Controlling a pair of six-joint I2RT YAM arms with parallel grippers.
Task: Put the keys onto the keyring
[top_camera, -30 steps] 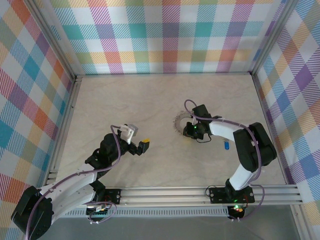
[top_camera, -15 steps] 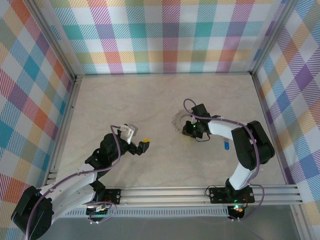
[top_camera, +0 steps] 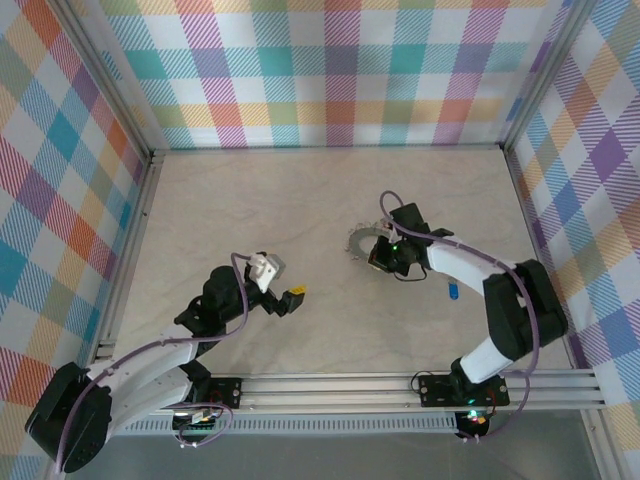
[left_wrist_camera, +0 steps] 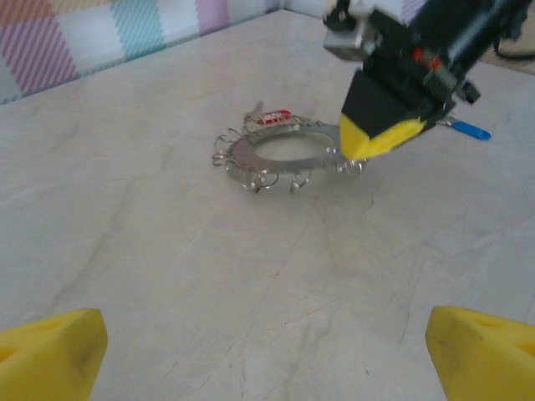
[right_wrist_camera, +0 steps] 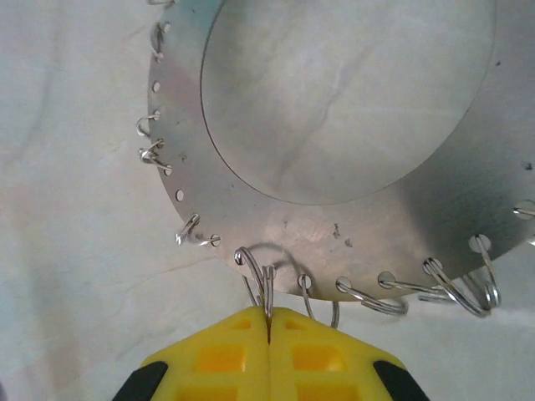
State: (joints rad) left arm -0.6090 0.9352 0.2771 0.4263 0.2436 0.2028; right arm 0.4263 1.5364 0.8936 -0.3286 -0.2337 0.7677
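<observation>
keyring (right_wrist_camera: pixel 334 225): flat silvery ring with holes along its rim, being lifted off the bench (top_camera: pixel 250 200) right of centre; a small red piece (left_wrist_camera: pixel 274 116) sits on the side away from the left arm.
keys (right_wrist_camera: pixel 368 292): small wire pieces hooked through the rim holes and fanned round the keyring (too thin to make out their shape from above).
right end effector (right_wrist_camera: pixel 268 334): pads pressed together, pinching one of the keys by its loop at the near rim of the keyring.
left end effector (left_wrist_camera: pixel 267 359): spread wide, holding nothing, to the near left and well apart from the keyring.
step in hand: by my judgement, lifting the keyring by a single key at the rim.
doing it well: pinch one wire alone, right at the pad tips; pull gently and low so the keyring neither lifts nor skids; the free arm could steady the opposite rim.
right wrist view adds: the wire caught in the seam between the pads, and bare holes along the left rim.
left wrist view adds: the whole keyring tilted, the red piece, and a blue object (left_wrist_camera: pixel 468 129) beyond the right arm.
</observation>
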